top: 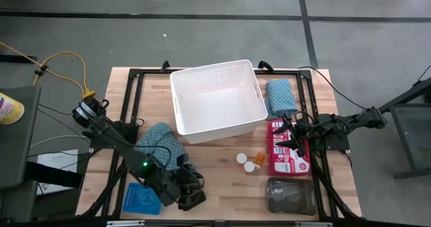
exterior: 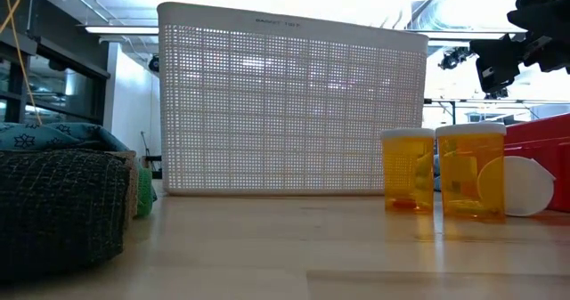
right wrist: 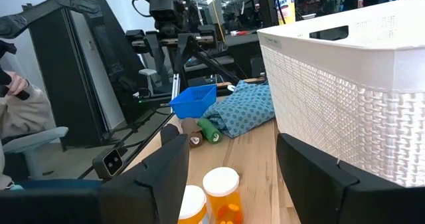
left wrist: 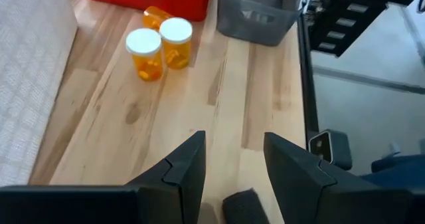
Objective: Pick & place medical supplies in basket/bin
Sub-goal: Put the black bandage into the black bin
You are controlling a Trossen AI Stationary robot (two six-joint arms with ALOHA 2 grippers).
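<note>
Pill bottles (left wrist: 159, 46): orange, white-capped, two upright and one on its side beside white lattice basket (top: 217, 99); both jaws apart.

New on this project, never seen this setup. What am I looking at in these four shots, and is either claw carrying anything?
It is a two-armed robot at a wooden table. One shot looks straight down, one looks level across the tabletop, and two come from cameras on the wrists.

The left gripper sits near the table's front edge; the right gripper hangs over the red box. Both are open and hold nothing.

On the table: a white basket, empty so far, two teal cloths, a blue tray, a grey bin, and three orange pill bottles with white caps.
</note>
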